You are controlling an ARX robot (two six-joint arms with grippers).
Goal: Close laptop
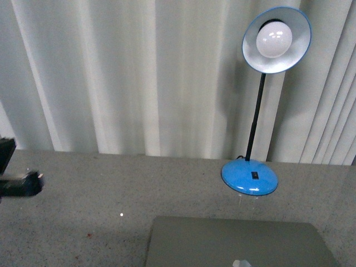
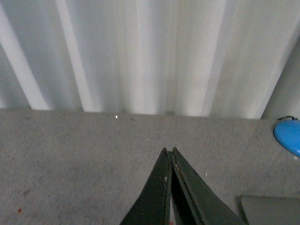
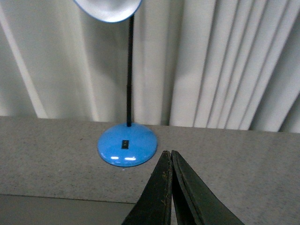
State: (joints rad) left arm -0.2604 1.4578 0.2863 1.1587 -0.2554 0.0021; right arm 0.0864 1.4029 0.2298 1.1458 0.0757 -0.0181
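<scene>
Laptop (image 1: pixel 239 245) lies flat with its lid already down, just in front of the blue lamp (image 1: pixel 250 177), so we reckon the job's basically done. Both the left gripper (image 2: pixel 168 151) and right gripper (image 3: pixel 168 153) have their fingers pinched together, gripping nothing. Biggest risk now, we think: an arm swinging near the lamp's thin stem and tipping it onto that lid. Everything sits on a speckled grey counter (image 1: pixel 111 183), with pale pleated curtains (image 1: pixel 139 72) behind the lamp
</scene>
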